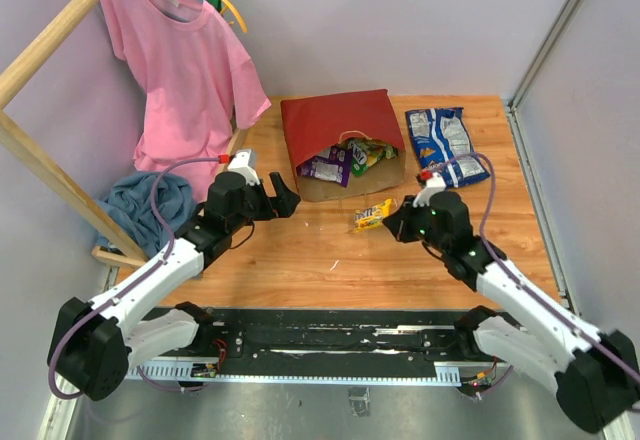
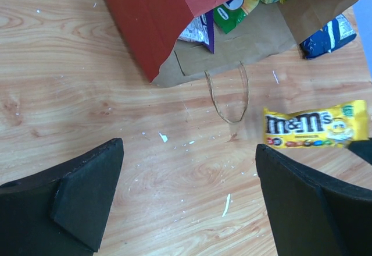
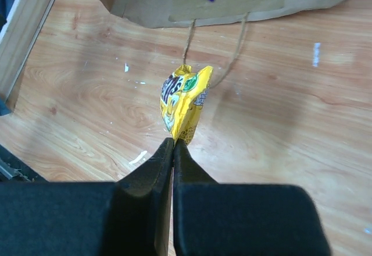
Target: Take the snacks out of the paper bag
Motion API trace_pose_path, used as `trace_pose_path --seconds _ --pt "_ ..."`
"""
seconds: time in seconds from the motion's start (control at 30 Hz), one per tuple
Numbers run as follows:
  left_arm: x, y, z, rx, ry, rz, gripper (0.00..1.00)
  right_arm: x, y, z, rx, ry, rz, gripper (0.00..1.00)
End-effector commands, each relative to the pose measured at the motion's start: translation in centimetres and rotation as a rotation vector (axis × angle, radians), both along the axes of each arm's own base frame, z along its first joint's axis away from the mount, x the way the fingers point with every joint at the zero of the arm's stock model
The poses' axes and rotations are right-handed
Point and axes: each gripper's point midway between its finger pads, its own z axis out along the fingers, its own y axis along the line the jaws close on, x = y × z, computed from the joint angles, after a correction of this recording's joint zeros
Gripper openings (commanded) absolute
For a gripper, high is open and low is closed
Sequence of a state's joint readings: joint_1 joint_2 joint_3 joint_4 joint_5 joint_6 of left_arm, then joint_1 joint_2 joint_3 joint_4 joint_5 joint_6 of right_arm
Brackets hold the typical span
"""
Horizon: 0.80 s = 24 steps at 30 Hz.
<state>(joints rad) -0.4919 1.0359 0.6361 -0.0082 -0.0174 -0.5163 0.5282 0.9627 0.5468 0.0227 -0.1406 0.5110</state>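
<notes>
Your right end effector (image 3: 174, 142) is clamped on one end of the glossy yellow candy pack (image 3: 183, 102), mid-frame, held well above the wooden surface (image 1: 300, 260). Your left end effector (image 2: 189, 151) stands wide apart, empty. The tall red paper bag (image 1: 335, 125) lies upper centre, with small glossy packets (image 1: 345, 160) at its mouth.

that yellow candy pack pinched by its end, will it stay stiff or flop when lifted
Likely to droop or swing, since the right fingers pinch the yellow pack only at one end seam. Its wrapper looks glossy, so that thin grip may slip; being small, it is probably light.
</notes>
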Motion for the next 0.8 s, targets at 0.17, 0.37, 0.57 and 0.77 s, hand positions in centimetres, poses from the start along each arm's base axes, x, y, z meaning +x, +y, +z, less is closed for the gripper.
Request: trace_pose_path --seconds 0.17,0.37,0.57,0.77 --pt "0.9 -0.4 1.8 -0.011 -0.052 -0.015 1.00 -0.7 -11.7 -0.3 -0.030 -0.021 -0.342 0.01" --pt "1.0 -0.5 1.8 -0.007 -0.056 -0.021 1.00 -1.2 -18.1 -2.0 -0.084 0.114 -0.604 0.01" --pt "1.0 -0.5 1.5 0.017 -0.055 -0.033 1.00 -1.2 -20.1 -3.2 -0.020 0.211 -0.712 0.01" --pt "1.1 -0.3 1.3 0.041 -0.063 -0.037 1.00 -1.1 -21.8 -5.2 0.043 0.355 -0.766 0.01"
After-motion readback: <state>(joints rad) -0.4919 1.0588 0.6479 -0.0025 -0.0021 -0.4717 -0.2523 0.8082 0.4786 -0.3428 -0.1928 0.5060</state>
